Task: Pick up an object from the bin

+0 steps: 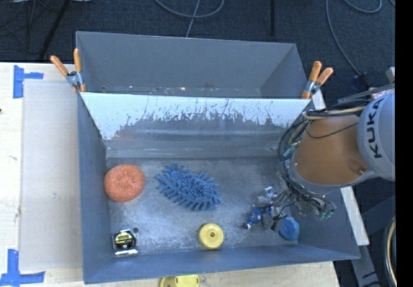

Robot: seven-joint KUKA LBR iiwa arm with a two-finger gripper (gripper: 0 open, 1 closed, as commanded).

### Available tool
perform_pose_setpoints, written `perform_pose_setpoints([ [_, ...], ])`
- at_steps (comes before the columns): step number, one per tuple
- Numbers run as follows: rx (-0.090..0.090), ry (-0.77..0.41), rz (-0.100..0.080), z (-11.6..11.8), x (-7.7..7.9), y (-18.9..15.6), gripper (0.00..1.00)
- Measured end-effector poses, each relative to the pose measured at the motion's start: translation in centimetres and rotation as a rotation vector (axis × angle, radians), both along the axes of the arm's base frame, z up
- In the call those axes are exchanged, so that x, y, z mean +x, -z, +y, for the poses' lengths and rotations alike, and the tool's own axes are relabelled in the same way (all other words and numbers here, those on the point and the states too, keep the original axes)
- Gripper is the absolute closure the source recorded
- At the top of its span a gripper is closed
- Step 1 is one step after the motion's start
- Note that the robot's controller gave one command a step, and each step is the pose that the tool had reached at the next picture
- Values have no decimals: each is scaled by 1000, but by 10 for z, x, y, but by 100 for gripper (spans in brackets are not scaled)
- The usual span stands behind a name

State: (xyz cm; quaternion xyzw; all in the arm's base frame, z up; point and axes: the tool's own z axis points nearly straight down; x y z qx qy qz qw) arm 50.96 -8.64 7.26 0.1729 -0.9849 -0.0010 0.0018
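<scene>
1. camera view: the arm is reaching in from the right, with its orange cover (326,153) sitting above the bin's right wall and dark cables (310,200) hanging under it.
2. the hand (264,212) is sitting low in the right front part of the bin (193,131), close to the floor.
3. cannot tell whether the hand is apart or together, as that spot is looking dark and cluttered.
4. a blue rounded thing (288,229) is lying just beside the hand, on its right and toward the front wall. cannot tell whether they are touching, and nothing is showing as gripped.
5. a blue spiky brush-like thing (189,188) is lying mid-floor, well apart from the hand.
6. a yellow round thing (211,235) is lying near the front wall, left of the hand.
7. an orange scrubber ball (124,182) is resting at the left side, with a black-and-yellow tape measure (124,241) lying in the front left corner.
</scene>
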Motion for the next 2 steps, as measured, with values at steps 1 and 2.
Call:
perform_pose_setpoints([
  [1,0,-3,4,19,5,-49,100],
  [2,0,-13,-2,13,-35,-112,100],
])
